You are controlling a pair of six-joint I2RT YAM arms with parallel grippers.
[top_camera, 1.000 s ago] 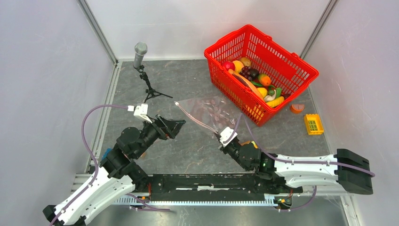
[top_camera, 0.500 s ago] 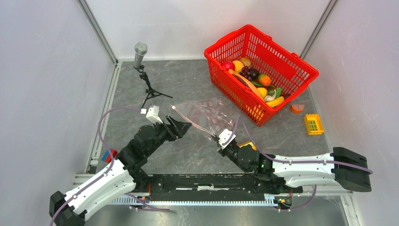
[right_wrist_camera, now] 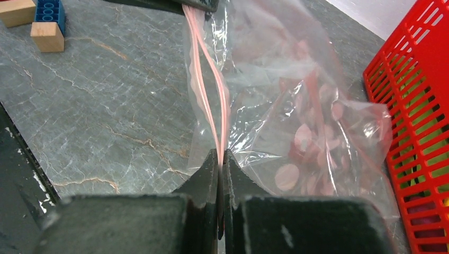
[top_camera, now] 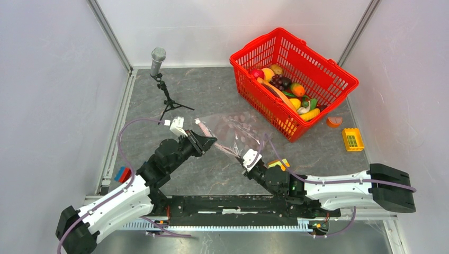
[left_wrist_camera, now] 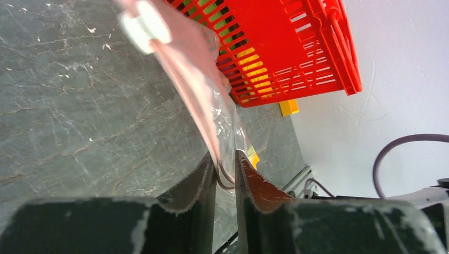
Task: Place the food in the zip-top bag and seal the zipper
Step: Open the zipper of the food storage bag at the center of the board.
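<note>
- The left claw, wide before, is now narrow around the zipper; I cannot tell if it pinches.
- The right claw still pinches the zipper.
- The zip-top bag lies in the middle of the table.

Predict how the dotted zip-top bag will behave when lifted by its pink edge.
Probably floppy: the zip-top bag creases and sags beyond its zipper. Likely light: thin clear film, seemingly empty. The zipper strips bow apart, so probably bendy.

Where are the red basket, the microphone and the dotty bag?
Red basket [top_camera: 267, 108]: top view, on its near mesh wall.
Microphone [top_camera: 158, 54]: top view, on its grey head.
Dotty bag [right_wrist_camera: 307, 137]: right wrist view, on its clear dotted side.
</note>
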